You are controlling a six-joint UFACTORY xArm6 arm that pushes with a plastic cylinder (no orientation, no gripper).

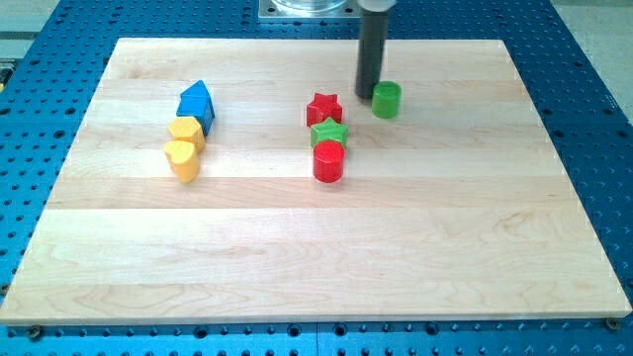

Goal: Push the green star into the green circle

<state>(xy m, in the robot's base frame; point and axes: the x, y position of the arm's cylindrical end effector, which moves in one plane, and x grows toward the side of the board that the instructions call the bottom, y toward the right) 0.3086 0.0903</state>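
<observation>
The green star (329, 133) lies near the middle of the wooden board, wedged between the red star (323, 108) above it and the red cylinder (328, 161) below it. The green circle (386, 100) stands up and to the right of the green star, a short gap away. My tip (367, 94) rests on the board just left of the green circle, almost touching it, and up and to the right of the red star.
A blue triangle, a blue cube, a yellow hexagon (186, 132) and a yellow heart-like block (183, 158) stand in a close column at the view's left. The board (316, 257) lies on a blue perforated table.
</observation>
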